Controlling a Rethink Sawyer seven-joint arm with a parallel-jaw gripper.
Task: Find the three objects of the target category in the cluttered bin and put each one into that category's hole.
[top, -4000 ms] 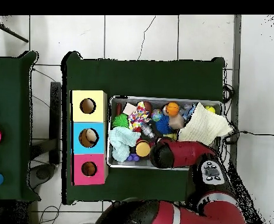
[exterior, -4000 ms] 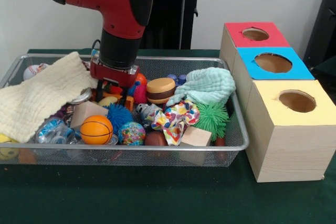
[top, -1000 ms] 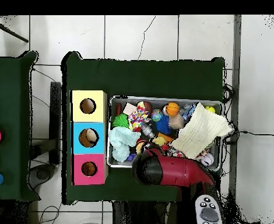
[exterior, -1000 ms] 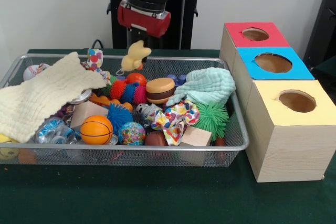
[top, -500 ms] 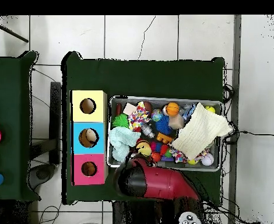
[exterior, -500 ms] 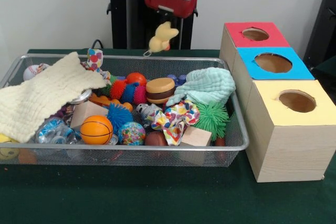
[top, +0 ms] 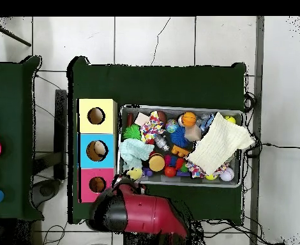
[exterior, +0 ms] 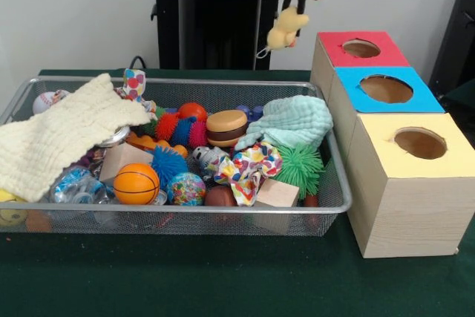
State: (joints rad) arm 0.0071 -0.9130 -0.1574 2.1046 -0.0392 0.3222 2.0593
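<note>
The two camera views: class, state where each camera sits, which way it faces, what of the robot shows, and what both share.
Front view: across the table, facing the wire bin; only the tool shows, holding a yellow plush toy.
Overhead view: above, looking straight down; the red arm shows at the bottom.
Shared: bin, toy, three boxes, cream cloth.

A plain pale wall [exterior: 82, 12] fills the upper part of the front view, while from overhead a white tiled floor [top: 152, 38] with dark grout lines and a crack surrounds the green-covered table [top: 159, 83], a second green table [top: 9, 83] at left.
</note>
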